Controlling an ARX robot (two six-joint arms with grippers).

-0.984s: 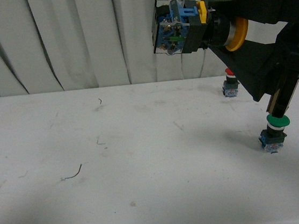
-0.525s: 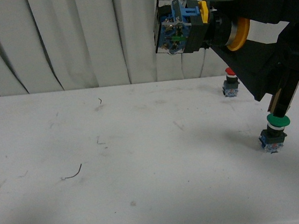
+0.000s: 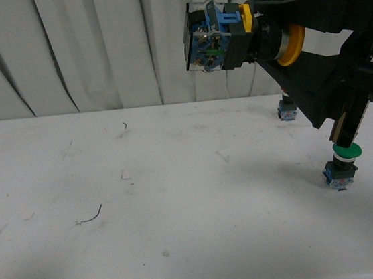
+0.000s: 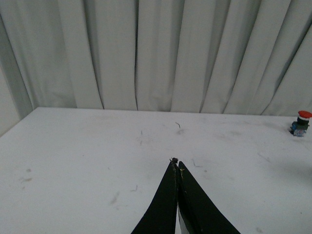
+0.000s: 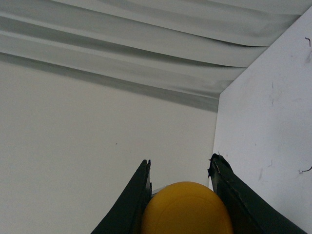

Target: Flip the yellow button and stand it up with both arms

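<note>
The right black wedge-fingered gripper, clamped on the small yellow-capped push-button switch, had nudged it leftward, high above the white table, dark base pointing sideways. The left black gripper sat pinched together, empty, so the handover looked not yet begun.

right claw | yellow button shifted left, slightly down | red button cap now hidden

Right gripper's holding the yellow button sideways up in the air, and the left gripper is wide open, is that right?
Not quite: the left gripper is shut, fingers pressed together on nothing, as the left wrist view shows. The right gripper does hold the yellow button sideways in the air.
</note>
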